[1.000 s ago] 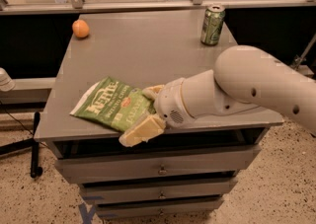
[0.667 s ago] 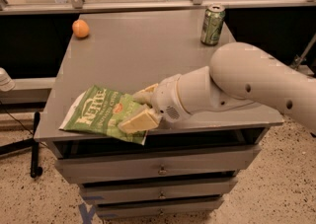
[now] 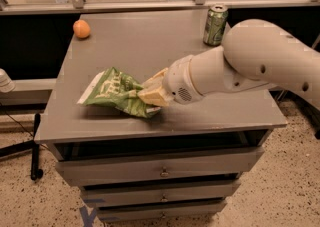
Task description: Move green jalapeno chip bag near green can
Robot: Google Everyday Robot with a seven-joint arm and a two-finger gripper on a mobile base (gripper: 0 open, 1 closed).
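The green jalapeno chip bag [image 3: 116,91] is crumpled and tilted over the front left part of the grey cabinet top [image 3: 150,46], its white end pointing left. My gripper [image 3: 149,92] reaches in from the right and is shut on the bag's right edge, its cream fingers [image 3: 156,96] pinching the foil. The bag looks lifted a little off the surface. The green can [image 3: 215,24] stands upright at the back right of the top, well apart from the bag and partly behind my white arm [image 3: 250,66].
A small round orange fruit [image 3: 81,29] sits at the back left of the top. Drawers [image 3: 160,168] run below the front edge. A metal rail and glass [image 3: 150,1] stand behind the cabinet. A dark stand [image 3: 35,146] is on the floor at left.
The bag has moved from the front edge toward the middle and crumpled up. My gripper has closed on it and moved back and right with it.
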